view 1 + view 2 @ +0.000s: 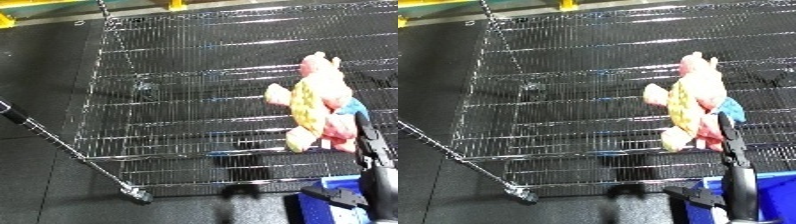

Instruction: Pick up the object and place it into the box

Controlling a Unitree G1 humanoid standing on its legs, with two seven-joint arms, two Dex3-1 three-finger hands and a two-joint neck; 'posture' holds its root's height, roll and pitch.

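A pink and yellow plush toy point(696, 100) with a bit of blue at its side lies on the wire rack point(576, 75), toward the right. My right hand point(738, 175) rises from the lower right edge. Its black fingers point(727, 135) are straight and reach up along the toy's lower right side; I cannot tell whether they touch it. The thumb point(696, 196) sticks out to the left below. The hand is open and holds nothing. A blue bin point(782, 192) sits at the bottom right corner, partly hidden behind the hand. My left hand shows in no view.
The rack is a large chrome wire shelf lying over a dark floor. A pole point(53, 140) with a black grip runs diagonally at the left and ends in a small foot point(138, 194). A yellow frame shows at the far edge.
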